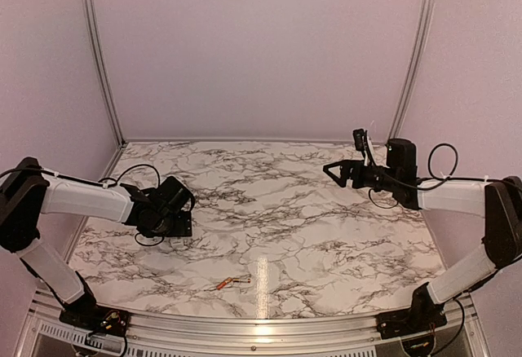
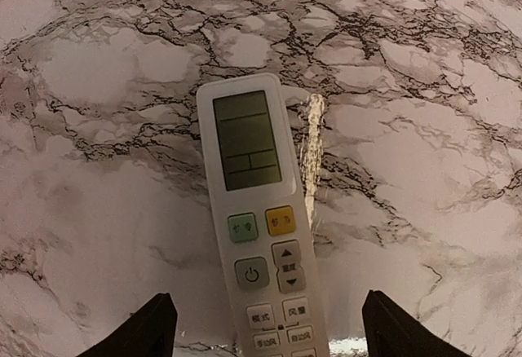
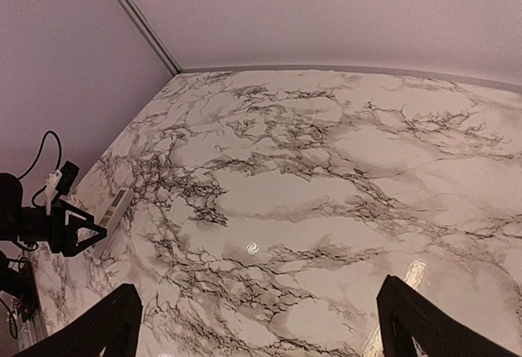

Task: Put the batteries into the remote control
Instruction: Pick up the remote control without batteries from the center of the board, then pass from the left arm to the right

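Straddling remote (image 2: 259, 235): left gripper (image 2: 267, 298) fingers (image 2: 155, 328) apart, one on each side, no contact with casing visible. Remote flat on marble table (image 2: 424, 129), buttons up, display end toward 12 o'clock in wrist view; in top view, at 9 o'clock of table. Right gripper (image 3: 259, 284) fingers (image 3: 118, 320) apart, nothing between, raised over table at 3 o'clock. Batteries (image 1: 232, 283) lying together at 6 o'clock near front edge, well apart from both grippers.

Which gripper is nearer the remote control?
Left. The left gripper hovers directly over the remote control, jaws open either side of it; the right gripper hangs far off across the table.
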`<state>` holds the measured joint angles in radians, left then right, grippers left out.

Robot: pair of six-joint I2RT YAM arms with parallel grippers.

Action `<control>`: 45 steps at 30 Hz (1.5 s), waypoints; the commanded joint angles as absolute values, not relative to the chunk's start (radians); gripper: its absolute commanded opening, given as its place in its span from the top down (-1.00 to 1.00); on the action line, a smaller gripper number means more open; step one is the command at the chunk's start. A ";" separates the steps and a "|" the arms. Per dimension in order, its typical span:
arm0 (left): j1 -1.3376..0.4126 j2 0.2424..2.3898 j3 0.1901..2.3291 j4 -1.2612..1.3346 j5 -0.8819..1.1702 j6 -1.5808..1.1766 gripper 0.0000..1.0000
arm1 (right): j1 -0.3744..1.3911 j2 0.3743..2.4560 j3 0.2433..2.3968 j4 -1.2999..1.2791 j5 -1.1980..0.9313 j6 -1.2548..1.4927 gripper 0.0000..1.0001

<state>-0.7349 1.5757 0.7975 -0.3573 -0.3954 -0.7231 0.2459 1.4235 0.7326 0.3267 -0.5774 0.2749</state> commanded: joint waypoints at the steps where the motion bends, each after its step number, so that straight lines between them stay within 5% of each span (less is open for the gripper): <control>1: -0.741 1.627 0.825 -0.362 -0.426 -0.762 -0.58 | 0.262 1.439 0.771 0.315 -0.610 0.255 -0.97; 7: -0.741 1.687 0.830 -0.344 -0.433 -0.768 -0.39 | 0.271 1.456 0.769 0.348 -0.659 0.261 -0.97; 19: -0.741 1.545 0.843 -0.238 -0.289 -0.571 0.47 | 0.302 1.481 0.799 0.384 -0.777 0.260 -0.97; 32: -0.744 1.328 0.898 -0.087 0.541 -0.248 0.50 | 0.437 1.430 0.888 0.292 -0.953 0.168 -0.97; 45: -0.839 1.303 0.915 0.012 0.731 -0.178 0.60 | 0.658 1.476 1.004 0.359 -1.046 0.330 -0.92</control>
<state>-0.8139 1.2842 0.8879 -0.0483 0.6544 -0.2127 0.6048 1.4555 0.9428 0.3298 -1.0000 0.2707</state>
